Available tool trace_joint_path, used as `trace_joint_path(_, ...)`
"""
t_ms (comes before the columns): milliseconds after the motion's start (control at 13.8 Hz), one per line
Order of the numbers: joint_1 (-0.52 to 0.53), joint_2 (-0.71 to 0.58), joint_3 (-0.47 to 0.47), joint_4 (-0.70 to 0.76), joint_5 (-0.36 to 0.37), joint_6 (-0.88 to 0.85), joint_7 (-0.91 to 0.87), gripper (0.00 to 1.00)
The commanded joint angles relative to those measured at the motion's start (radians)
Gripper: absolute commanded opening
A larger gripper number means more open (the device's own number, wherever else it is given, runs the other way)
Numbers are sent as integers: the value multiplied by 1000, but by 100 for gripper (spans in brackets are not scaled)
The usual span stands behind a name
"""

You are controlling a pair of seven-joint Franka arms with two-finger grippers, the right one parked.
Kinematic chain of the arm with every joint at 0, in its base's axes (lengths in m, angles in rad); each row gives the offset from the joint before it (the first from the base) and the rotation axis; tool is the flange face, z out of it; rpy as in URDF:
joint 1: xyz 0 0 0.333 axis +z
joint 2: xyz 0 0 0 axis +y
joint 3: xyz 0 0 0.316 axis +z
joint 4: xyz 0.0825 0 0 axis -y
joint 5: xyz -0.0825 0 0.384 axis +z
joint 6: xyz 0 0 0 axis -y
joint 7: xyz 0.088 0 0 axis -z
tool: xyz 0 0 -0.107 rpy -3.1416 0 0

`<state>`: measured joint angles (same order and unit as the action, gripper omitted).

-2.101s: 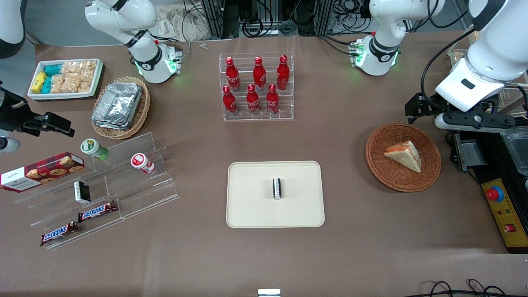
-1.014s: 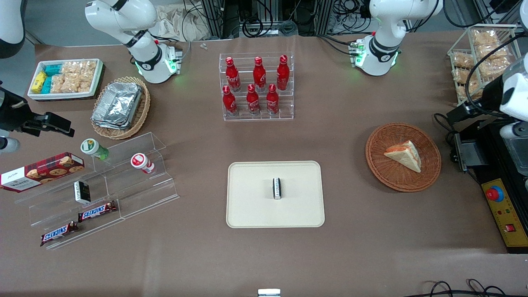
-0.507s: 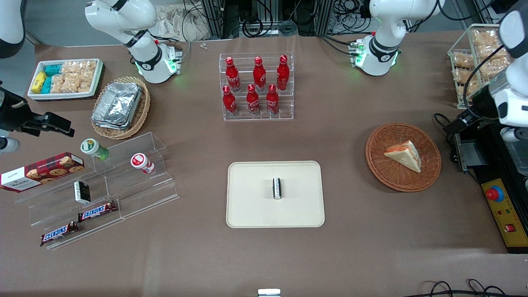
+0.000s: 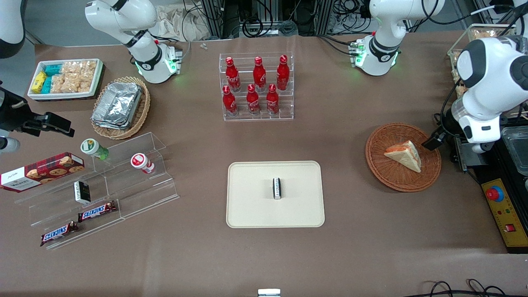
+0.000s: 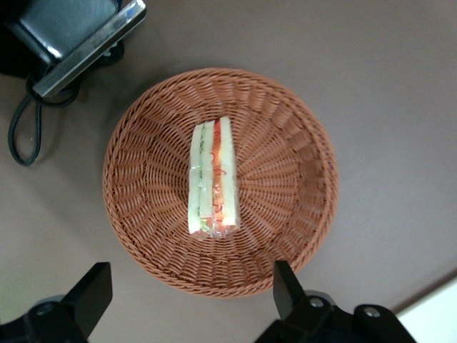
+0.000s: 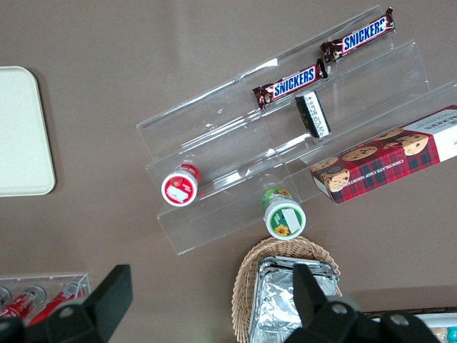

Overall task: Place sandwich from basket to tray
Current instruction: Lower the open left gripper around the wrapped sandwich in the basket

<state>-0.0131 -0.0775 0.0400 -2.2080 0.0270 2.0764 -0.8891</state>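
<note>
The sandwich [image 4: 404,154] [image 5: 211,179], a pale bread wedge with red and green filling at its edge, lies in the round reddish-brown basket [image 4: 385,173] [image 5: 285,179]. My left gripper [image 4: 433,142] [image 5: 189,304] hangs above the basket's rim on the side toward the working arm's end of the table. It is open, with nothing between its fingers [image 5: 285,286], and it is well above the sandwich. The cream tray [image 4: 251,206] lies flat, nearer the table's middle and slightly nearer the front camera than the basket.
A small black-and-white packet [image 4: 277,188] stands in the middle of the tray. A black control box with a red button [image 4: 501,206] sits beside the basket. A rack of red bottles [image 4: 256,86] stands farther from the camera than the tray.
The left arm has swung in from the working arm's end of the table and now hangs over the basket's rim. The sandwich, basket and tray have not moved.
</note>
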Motion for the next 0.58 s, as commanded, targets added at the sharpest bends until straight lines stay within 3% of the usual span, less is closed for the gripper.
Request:
trace_joint_path(0, 19, 50, 9, -15, -7, 50, -34, 100)
trace_joint_path(507, 12, 180, 8, -21, -53, 140, -40, 100)
